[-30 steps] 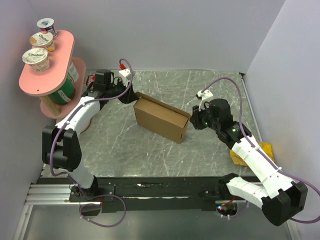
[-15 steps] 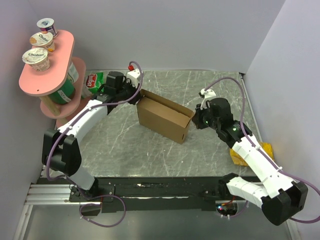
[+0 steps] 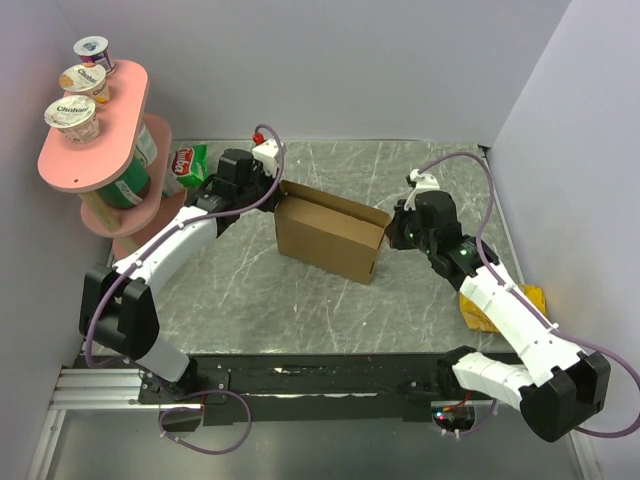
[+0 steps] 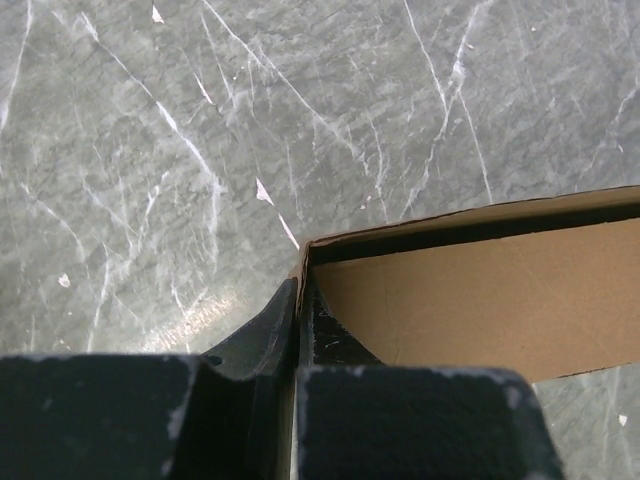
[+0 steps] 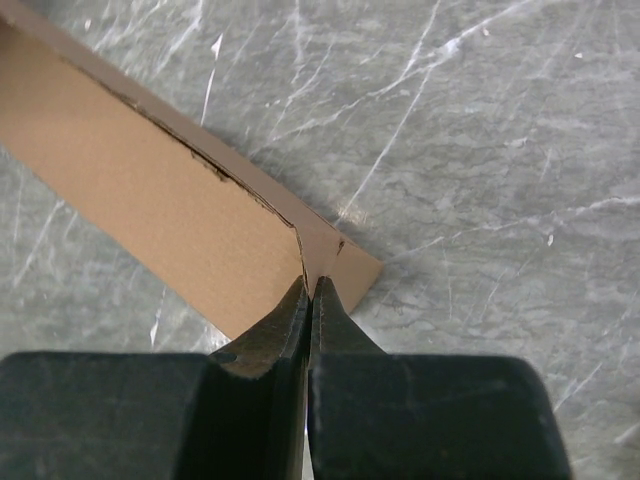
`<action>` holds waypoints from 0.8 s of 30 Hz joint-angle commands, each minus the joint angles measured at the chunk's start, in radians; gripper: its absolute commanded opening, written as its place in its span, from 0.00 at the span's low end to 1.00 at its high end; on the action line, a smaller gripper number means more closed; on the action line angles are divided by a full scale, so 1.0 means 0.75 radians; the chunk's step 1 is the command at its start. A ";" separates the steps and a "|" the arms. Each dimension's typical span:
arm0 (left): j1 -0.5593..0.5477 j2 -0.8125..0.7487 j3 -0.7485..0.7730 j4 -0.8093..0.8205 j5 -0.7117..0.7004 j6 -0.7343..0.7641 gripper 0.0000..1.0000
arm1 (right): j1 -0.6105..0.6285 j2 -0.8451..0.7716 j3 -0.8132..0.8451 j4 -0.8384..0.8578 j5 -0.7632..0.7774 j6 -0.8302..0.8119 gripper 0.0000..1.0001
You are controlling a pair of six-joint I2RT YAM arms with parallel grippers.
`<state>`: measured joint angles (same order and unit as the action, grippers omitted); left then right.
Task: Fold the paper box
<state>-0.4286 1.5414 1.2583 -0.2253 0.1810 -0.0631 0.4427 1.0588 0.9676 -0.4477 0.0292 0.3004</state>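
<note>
The paper box [image 3: 328, 240] is brown cardboard standing on the grey table, its top open and its side walls raised. My left gripper [image 3: 274, 190] is shut on the box's left wall; in the left wrist view the thin cardboard edge [image 4: 303, 262] runs between the fingers of that gripper [image 4: 300, 290]. On the opposite side my right gripper [image 3: 390, 228] is shut on the right corner flap [image 5: 330, 255] of the box, with this gripper [image 5: 311, 287] pinching the flap's edge. The box's inner wall [image 4: 480, 290] shows beyond the left fingers.
A pink two-tier stand [image 3: 95, 135] with yogurt cups [image 3: 72, 112] stands at the back left. A green and red snack bag [image 3: 187, 160] lies beside it. A yellow packet [image 3: 490, 305] lies under the right arm. White walls close the back and right.
Both grippers have closed onto the box's opposite ends. The left arm stayed at the box's left wall. The box has turned slightly.
</note>
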 commanded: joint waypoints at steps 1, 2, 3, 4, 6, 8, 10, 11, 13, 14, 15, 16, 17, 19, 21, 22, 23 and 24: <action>-0.058 -0.032 -0.043 -0.031 0.015 -0.120 0.04 | 0.029 0.006 0.033 0.179 0.039 0.129 0.00; -0.067 -0.032 -0.046 -0.031 0.006 -0.126 0.04 | 0.036 0.008 0.029 0.190 0.053 0.149 0.00; -0.073 -0.032 -0.046 -0.035 -0.006 -0.129 0.04 | 0.048 0.008 0.031 0.194 0.098 0.158 0.00; -0.079 -0.030 -0.044 -0.041 -0.032 -0.129 0.04 | 0.054 0.008 0.031 0.204 0.118 0.170 0.00; -0.095 -0.028 -0.039 -0.055 -0.057 -0.122 0.04 | 0.064 0.020 0.039 0.208 0.161 0.176 0.00; -0.114 -0.034 -0.046 -0.058 -0.084 -0.124 0.03 | 0.068 0.026 0.049 0.216 0.186 0.186 0.00; -0.130 -0.045 -0.054 -0.047 -0.092 -0.126 0.03 | 0.072 0.038 0.047 0.237 0.208 0.193 0.00; -0.136 -0.047 -0.056 -0.045 -0.106 -0.126 0.03 | 0.070 0.042 0.047 0.249 0.215 0.197 0.00; -0.148 -0.045 -0.056 -0.058 -0.119 -0.124 0.03 | 0.072 0.067 0.058 0.255 0.231 0.195 0.00; -0.151 -0.043 -0.052 -0.064 -0.135 -0.122 0.03 | 0.072 0.077 0.080 0.239 0.239 0.197 0.00; -0.155 -0.041 -0.052 -0.066 -0.143 -0.120 0.03 | 0.074 0.102 0.092 0.233 0.241 0.193 0.00; -0.161 -0.038 -0.052 -0.070 -0.149 -0.120 0.03 | 0.072 0.114 0.107 0.219 0.247 0.189 0.00; -0.163 -0.038 -0.050 -0.072 -0.157 -0.118 0.02 | 0.074 0.126 0.137 0.210 0.256 0.186 0.00; -0.171 -0.038 -0.052 -0.074 -0.174 -0.120 0.02 | 0.072 0.163 0.168 0.180 0.276 0.178 0.00; -0.177 -0.045 -0.054 -0.074 -0.178 -0.126 0.02 | 0.072 0.192 0.207 0.165 0.292 0.180 0.00; -0.185 -0.045 -0.058 -0.070 -0.180 -0.124 0.02 | 0.072 0.202 0.217 0.167 0.294 0.178 0.00; -0.189 -0.047 -0.060 -0.070 -0.182 -0.126 0.02 | 0.072 0.222 0.237 0.165 0.296 0.182 0.00; -0.191 -0.047 -0.060 -0.072 -0.186 -0.124 0.02 | 0.072 0.233 0.250 0.163 0.301 0.182 0.00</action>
<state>-0.5190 1.5154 1.2339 -0.2253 -0.0238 -0.1234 0.4747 1.2106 1.0622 -0.4084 0.2859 0.4026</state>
